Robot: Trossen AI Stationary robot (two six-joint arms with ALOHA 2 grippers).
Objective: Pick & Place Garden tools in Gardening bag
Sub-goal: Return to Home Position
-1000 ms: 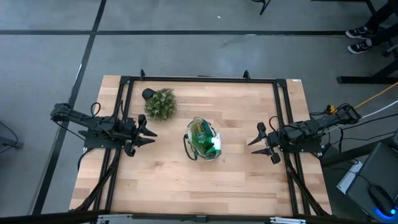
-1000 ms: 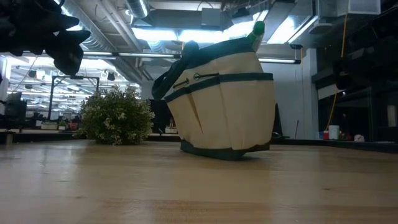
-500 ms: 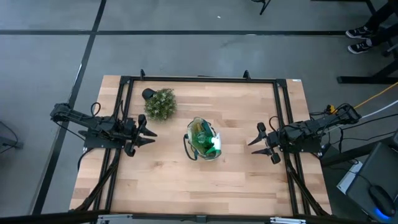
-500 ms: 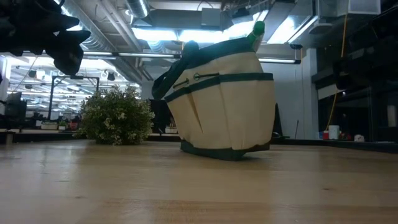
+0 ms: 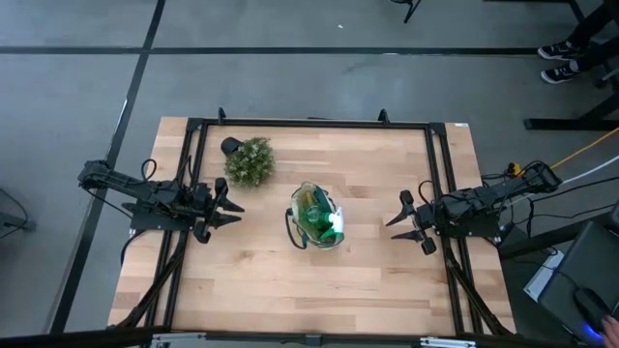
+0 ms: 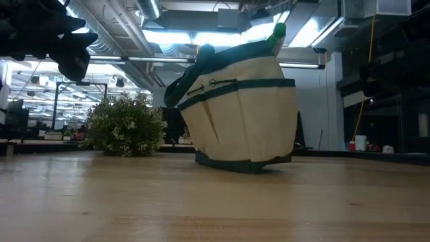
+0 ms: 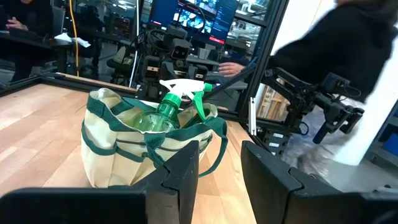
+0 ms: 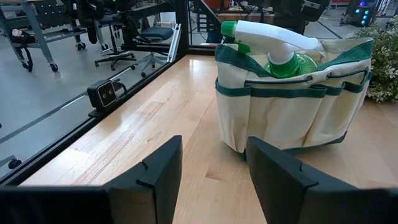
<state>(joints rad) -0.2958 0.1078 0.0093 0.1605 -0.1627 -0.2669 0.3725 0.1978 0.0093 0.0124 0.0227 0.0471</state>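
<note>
Left gripper [image 5: 235, 214]: open, nothing held, fingers spread with a clear gap between them in the left wrist view [image 7: 219, 155]. It hangs above the tabletop [image 5: 290, 280] near the left edge, pointing toward the centre. Right gripper [image 5: 392, 222]: also open and empty, same clear gap in the right wrist view [image 8: 213, 155]. It sits near the right edge of the tabletop, pointing inward, roughly mirroring the left. Both are well apart from the gardening bag [image 5: 293, 220], which stands between them at about the middle of the tabletop, touched by neither gripper. Bag is upright on its base, beige with dark green trim and outer pockets [image 6: 245, 111], mouth open. Green spray bottle [image 7: 171, 102] is inside the bag, white trigger head and green nozzle poking above the rim; the right wrist view shows it the same way [image 8: 273, 40], and the low view catches only the green tip [image 6: 278, 29]. Can't make out the other contents of the bag from any view. Potted plant [image 5: 250, 161] lies on its side on the tabletop behind and to the left of the bag, near it but not touching. No loose tools on the tabletop. A person in dark clothing [image 7: 348, 43] is in the room beyond the right arm.
</note>
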